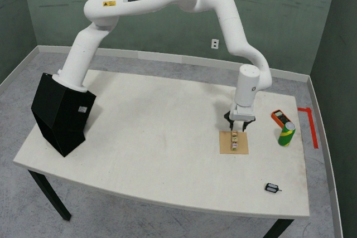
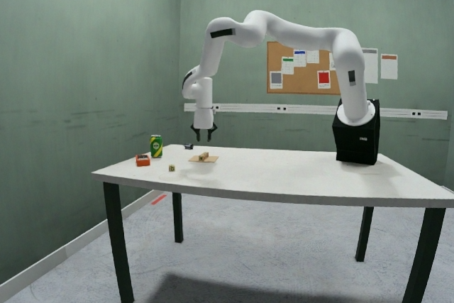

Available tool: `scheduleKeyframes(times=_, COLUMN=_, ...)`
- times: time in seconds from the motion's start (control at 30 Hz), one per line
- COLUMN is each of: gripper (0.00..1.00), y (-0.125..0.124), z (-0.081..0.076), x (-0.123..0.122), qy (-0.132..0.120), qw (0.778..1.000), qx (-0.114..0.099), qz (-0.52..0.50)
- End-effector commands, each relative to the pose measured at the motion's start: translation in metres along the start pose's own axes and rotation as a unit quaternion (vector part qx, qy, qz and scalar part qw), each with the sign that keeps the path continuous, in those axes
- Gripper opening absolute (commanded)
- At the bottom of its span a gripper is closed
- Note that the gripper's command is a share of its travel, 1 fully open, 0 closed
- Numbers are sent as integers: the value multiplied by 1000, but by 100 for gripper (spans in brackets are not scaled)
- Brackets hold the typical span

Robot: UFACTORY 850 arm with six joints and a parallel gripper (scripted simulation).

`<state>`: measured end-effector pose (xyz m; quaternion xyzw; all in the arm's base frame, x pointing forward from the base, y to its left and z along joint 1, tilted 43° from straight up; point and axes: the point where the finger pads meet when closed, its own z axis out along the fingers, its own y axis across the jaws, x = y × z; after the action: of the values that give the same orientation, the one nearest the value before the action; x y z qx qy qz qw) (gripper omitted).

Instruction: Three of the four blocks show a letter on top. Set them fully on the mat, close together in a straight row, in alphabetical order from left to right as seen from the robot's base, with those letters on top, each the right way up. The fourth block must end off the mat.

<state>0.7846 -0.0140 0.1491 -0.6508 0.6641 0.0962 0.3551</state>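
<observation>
A brown mat (image 1: 225, 146) (image 2: 213, 160) lies on the right part of the table. Three small lettered blocks stand on it close together in a straight row: the far block (image 1: 234, 133), the middle block (image 1: 234, 139) and the near block (image 1: 234, 146). In the exterior view they read as one short row (image 2: 203, 155). The letters are too small to read. My gripper (image 1: 237, 129) (image 2: 203, 140) is open and empty, hanging clear above the far end of the row. A fourth block (image 2: 171, 167) sits off the mat on the bare table; it is hidden in the top view.
A green and yellow can (image 1: 286, 134) (image 2: 155, 145) and an orange multimeter (image 1: 280, 117) (image 2: 142, 160) stand beyond the mat. A small black object (image 1: 271, 188) (image 2: 188, 146) lies near the table edge. The black arm pedestal (image 1: 60, 111) (image 2: 357, 134) stands at the other end.
</observation>
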Motion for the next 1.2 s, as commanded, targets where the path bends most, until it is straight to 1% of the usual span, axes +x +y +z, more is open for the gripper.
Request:
scheduleKeyframes(times=0.0, gripper=100, y=-1, z=-2, x=0, qy=0, qw=1000, qx=1, qz=0)
scheduleKeyframes(times=0.7, gripper=100, y=-1, z=-2, x=0, qy=0, qw=1000, qx=1, qz=0)
scheduleKeyframes(times=0.8, gripper=100, y=-1, z=-5, x=0, qy=0, qw=1000, qx=1, qz=0)
scheduleKeyframes(times=0.97, gripper=100, y=-1, z=-19, x=0, qy=0, qw=1000, qx=1, qz=0)
scheduleKeyframes(times=1.17, gripper=100, y=-1, z=-48, x=0, qy=0, qw=1000, qx=1, qz=0)
